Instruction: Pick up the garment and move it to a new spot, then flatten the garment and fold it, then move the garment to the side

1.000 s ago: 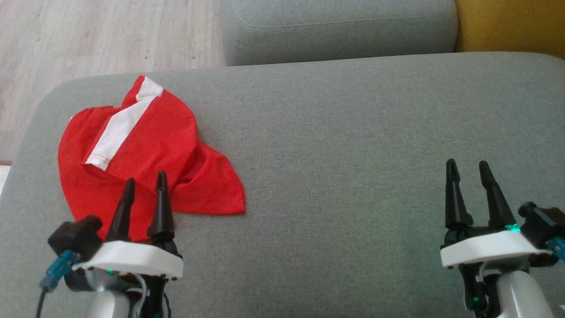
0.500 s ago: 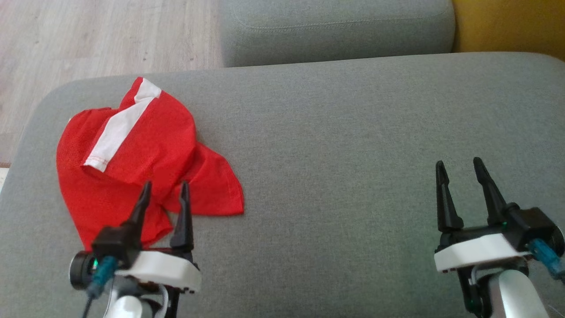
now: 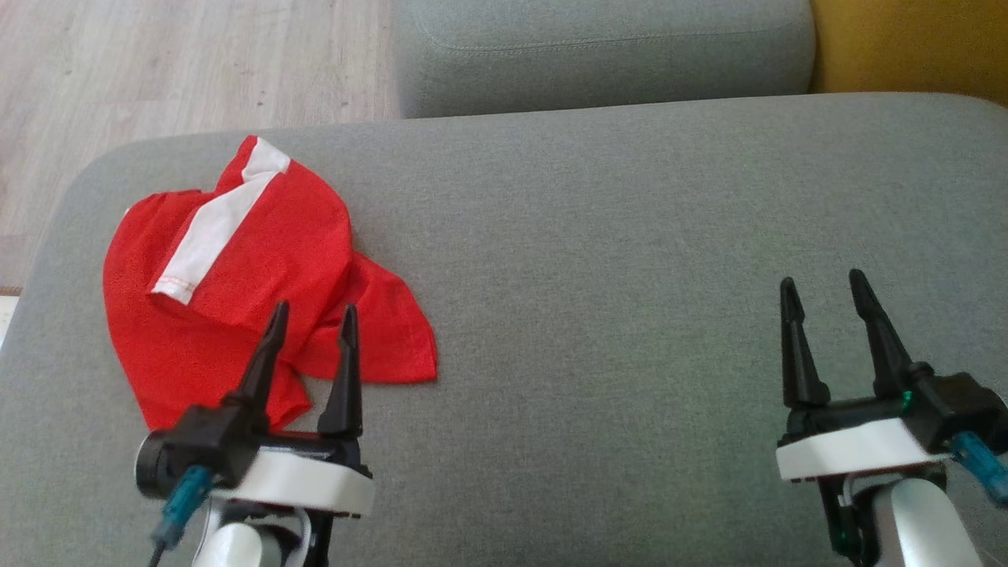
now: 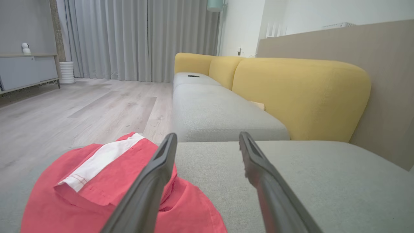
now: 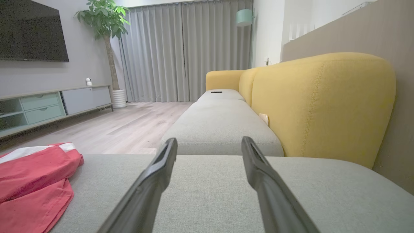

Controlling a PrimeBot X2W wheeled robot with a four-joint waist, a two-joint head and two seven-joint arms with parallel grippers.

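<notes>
Garment (image 3: 260, 236): red, white stripe, crumpled on sofa cushion (image 3: 630, 236).
Left tool (image 3: 314, 309): released, at garment's near edge.
Right tool (image 3: 821, 279): released, empty.

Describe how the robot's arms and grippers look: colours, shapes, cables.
The left gripper and right gripper each have two long, tapering black fingers on a white base. A black camera block with a teal cable connector sits beside each. The forearms are pale silver.

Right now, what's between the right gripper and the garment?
Bare grey cushion, nothing on it, between the right gripper and the red garment in the head view.
</notes>
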